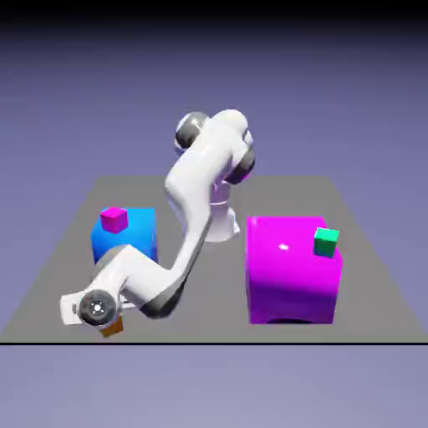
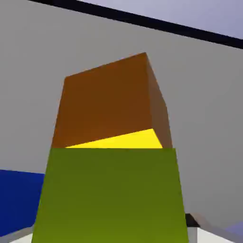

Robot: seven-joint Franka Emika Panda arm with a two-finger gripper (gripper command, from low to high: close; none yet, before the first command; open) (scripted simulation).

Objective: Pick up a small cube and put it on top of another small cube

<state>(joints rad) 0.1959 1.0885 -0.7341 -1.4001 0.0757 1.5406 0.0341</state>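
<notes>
Arm (image 1: 194,219): glossy white shell throughout, built of rounded, tubular segments. Joints are marked by dark grey to black bands and caps; a grey round cap is seen at the upper joint (image 1: 190,130). The wrist end (image 1: 97,308) is closed by a circular grey disc with a pale centre. No cables or lettering can be made out.

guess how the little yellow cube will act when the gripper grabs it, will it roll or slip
The yellow cube has flat faces and sharp edges, so it should slide rather than roll. It looks rigid, so it probably won't squash between the fingers. Being small, it could twist in the grip if caught off-centre, and it sits close to the orange cube, which a nudge might bump.
</notes>
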